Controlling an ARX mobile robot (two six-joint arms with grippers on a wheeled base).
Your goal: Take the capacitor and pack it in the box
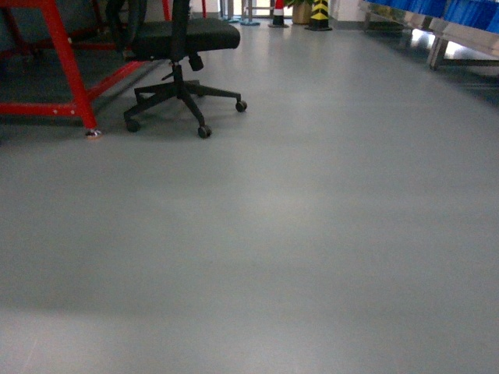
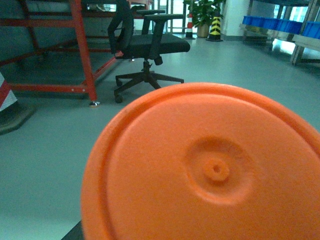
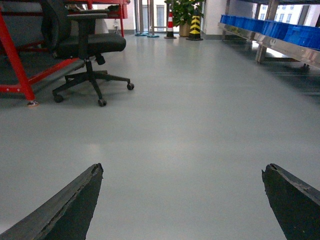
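Carrying the capacitor across the floor

The small bright orange round capacitor (image 2: 210, 170) fills the left wrist view; the left gripper grasps it. The right gripper (image 3: 182, 200) is spread wide, empty. No box shows, so keep it steady until one appears.

One black office chair (image 1: 175, 47), one red steel frame (image 1: 62, 70), one orange capacitor (image 2: 210, 170) — and a single row of blue bins (image 3: 280, 31) along the wall.
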